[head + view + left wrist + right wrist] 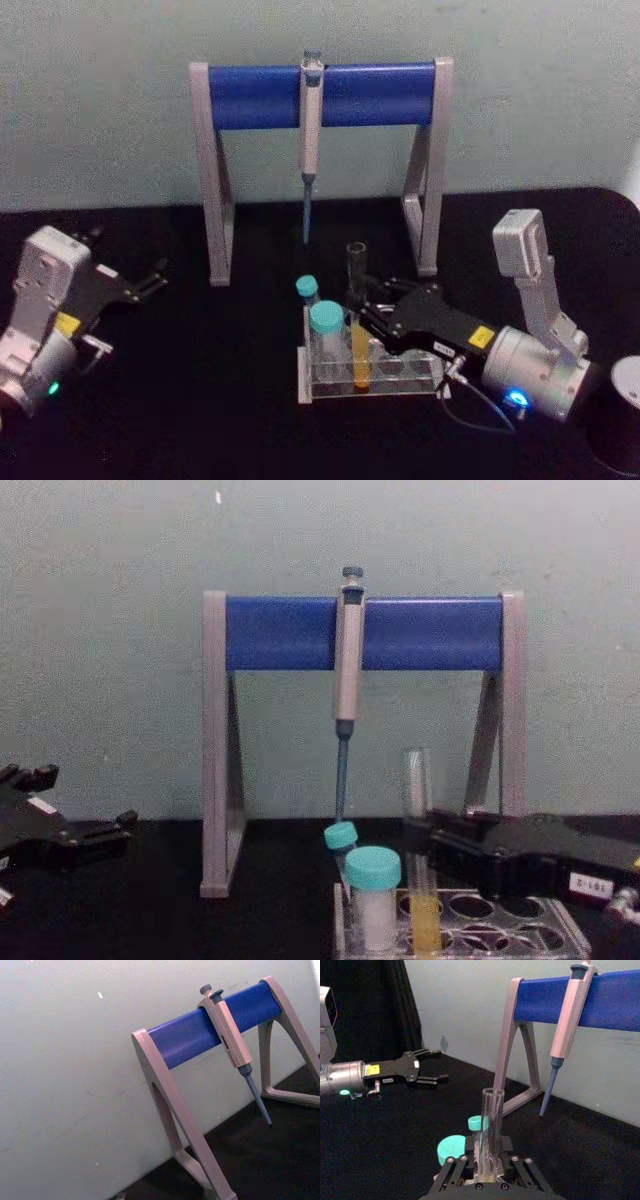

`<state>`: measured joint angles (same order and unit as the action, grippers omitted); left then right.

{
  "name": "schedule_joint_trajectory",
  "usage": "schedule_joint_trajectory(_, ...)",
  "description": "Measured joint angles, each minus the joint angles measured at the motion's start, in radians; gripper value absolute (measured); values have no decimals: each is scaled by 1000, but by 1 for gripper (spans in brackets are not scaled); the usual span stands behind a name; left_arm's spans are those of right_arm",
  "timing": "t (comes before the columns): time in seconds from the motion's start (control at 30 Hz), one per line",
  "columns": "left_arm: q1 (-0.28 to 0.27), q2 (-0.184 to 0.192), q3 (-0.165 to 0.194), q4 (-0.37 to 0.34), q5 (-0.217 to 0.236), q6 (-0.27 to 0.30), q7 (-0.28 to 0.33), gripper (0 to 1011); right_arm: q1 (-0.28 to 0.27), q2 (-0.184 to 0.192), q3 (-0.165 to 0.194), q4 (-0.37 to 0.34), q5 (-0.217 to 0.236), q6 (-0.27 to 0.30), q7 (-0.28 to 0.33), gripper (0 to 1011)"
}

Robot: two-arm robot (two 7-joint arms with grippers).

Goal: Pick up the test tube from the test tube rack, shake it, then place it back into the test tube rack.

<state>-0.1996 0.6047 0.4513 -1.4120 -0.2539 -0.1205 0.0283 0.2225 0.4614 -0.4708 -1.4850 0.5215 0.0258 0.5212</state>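
Head view: test tube (358, 340) stands upright in the test tube rack (372, 385) on the black bench (220, 400), yellow liquid low. My right hand (368, 312) grips it mid-height. Left hand (150, 280) idle, fingers spread.
Right wrist view: fingers (451, 1175) flank the tube.
Chest view: tube beside two teal-capped vials (373, 897).

- A stand (172, 1105) with pale legs and a blue crossbar (200, 1032) is seen tilted, set on a black table (260, 1160) before a pale wall (75, 1060).
- A pipette (231, 1040) is hung on the crossbar, near its middle.
- Its plunger is pointed to 11 o'clock, its slim tip to 5 o'clock, above the table.
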Motion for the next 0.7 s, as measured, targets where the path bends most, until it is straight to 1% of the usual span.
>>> schedule_joint_trajectory(0.03,0,0,0,0,0,0,0,1001,0,0,0,0,0,0,0,348)
schedule_joint_trajectory(0.1,0,0,0,0,0,0,0,1001,0,0,0,0,1,0,1,402)
schedule_joint_trajectory(0.13,0,0,0,0,0,0,0,1001,0,0,0,0,1,0,1,402)
schedule_joint_trajectory(0.17,0,0,0,0,0,0,0,1001,0,0,0,0,1,0,1,460)
schedule_joint_trajectory(0.23,0,0,0,0,0,0,0,1001,0,0,0,0,1,0,1,505)
schedule_joint_trajectory(0.27,0,0,0,0,0,0,0,1001,0,0,0,0,1,0,1,567)
schedule_joint_trajectory(0.3,0,0,0,0,0,0,0,1001,0,0,0,0,1,0,2,585)
schedule_joint_trajectory(0.33,0,0,0,0,0,0,0,1001,0,0,0,0,2,0,2,626)
schedule_joint_trajectory(0.37,0,0,0,0,0,0,0,1001,0,0,0,0,2,0,2,626)
schedule_joint_trajectory(0.4,0,0,0,0,0,0,0,1001,0,0,0,0,2,0,2,686)
schedule_joint_trajectory(0.57,0,0,0,0,0,0,0,1001,0,0,0,0,2,-1,3,819)
schedule_joint_trajectory(0.67,0,0,0,0,0,0,0,1001,0,0,0,0,2,-1,3,922)
schedule_joint_trajectory(0.7,0,0,0,0,0,0,0,1002,0,0,0,0,2,-1,3,938)
